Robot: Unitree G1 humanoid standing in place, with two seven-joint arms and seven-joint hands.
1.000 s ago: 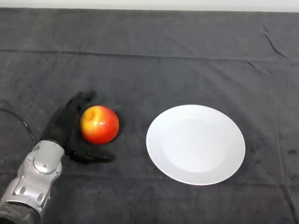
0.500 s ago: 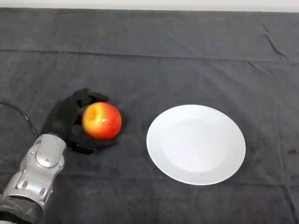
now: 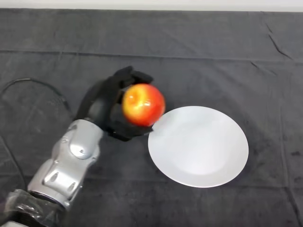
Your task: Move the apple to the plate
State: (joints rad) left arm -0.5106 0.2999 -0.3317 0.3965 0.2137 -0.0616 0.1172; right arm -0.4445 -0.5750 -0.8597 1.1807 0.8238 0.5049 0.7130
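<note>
A red and yellow apple [image 3: 143,104] is held in my black left hand [image 3: 110,106], whose fingers and thumb curl round it from behind and below. The hand carries the apple above the cloth, just at the left rim of the white plate [image 3: 199,146]. The plate lies flat on the dark cloth to the right of centre and holds nothing. My silver-grey arm reaches in from the lower left.
The dark cloth [image 3: 189,52] covers the whole table, with a few creases along the far side and at the right. A pale strip runs along the far edge.
My hand closed round the apple, lifted it off the cloth and carried it up and to the right, from left of centre to the plate's left rim.
</note>
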